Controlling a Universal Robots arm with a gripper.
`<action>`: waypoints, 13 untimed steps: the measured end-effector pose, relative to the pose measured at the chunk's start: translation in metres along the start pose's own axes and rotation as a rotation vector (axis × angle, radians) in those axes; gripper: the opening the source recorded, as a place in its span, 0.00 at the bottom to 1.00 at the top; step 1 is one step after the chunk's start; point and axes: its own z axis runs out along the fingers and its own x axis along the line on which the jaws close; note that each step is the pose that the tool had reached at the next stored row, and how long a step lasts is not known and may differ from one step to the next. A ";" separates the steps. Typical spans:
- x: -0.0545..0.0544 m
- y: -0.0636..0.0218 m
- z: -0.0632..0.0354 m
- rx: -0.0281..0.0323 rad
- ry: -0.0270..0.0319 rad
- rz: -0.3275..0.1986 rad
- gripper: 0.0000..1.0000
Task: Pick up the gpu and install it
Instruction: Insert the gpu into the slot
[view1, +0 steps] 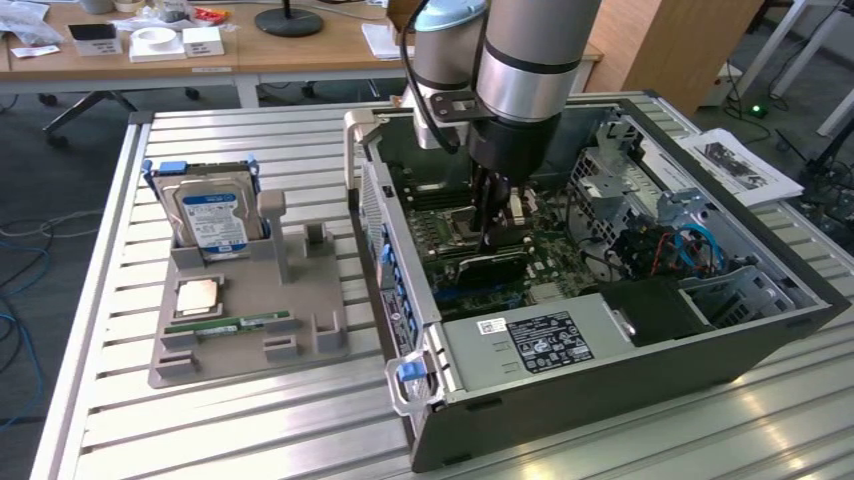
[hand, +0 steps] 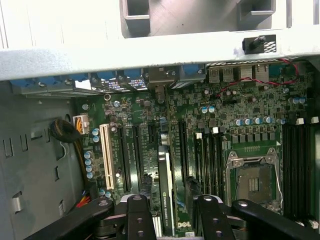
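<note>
The gpu (hand: 166, 192) is a thin dark card seen edge-on, standing upright on the motherboard (hand: 235, 110) among the long expansion slots. My gripper (hand: 172, 202) straddles its near end, one black finger (hand: 138, 217) on each side, clear of the card. In the exterior view the gripper (view1: 497, 238) reaches down into the open computer case (view1: 400, 300), with the gpu (view1: 487, 266) just beneath it, low against the board.
A white slot (hand: 106, 157) and an empty CPU socket (hand: 252, 182) flank the card. Outside the case a grey holder (view1: 247, 335) carries a hard drive (view1: 214, 215), a CPU chip (view1: 198, 296) and a green memory stick (view1: 250, 323). Case walls and drive cages surround the arm.
</note>
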 end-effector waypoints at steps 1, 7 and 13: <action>0.000 -0.0001 -0.0016 -0.0001 0.0001 0.000 0.40; 0.000 -0.0003 -0.0109 0.0000 0.0000 0.000 0.40; 0.000 -0.0004 -0.0126 0.0002 0.0000 0.000 0.40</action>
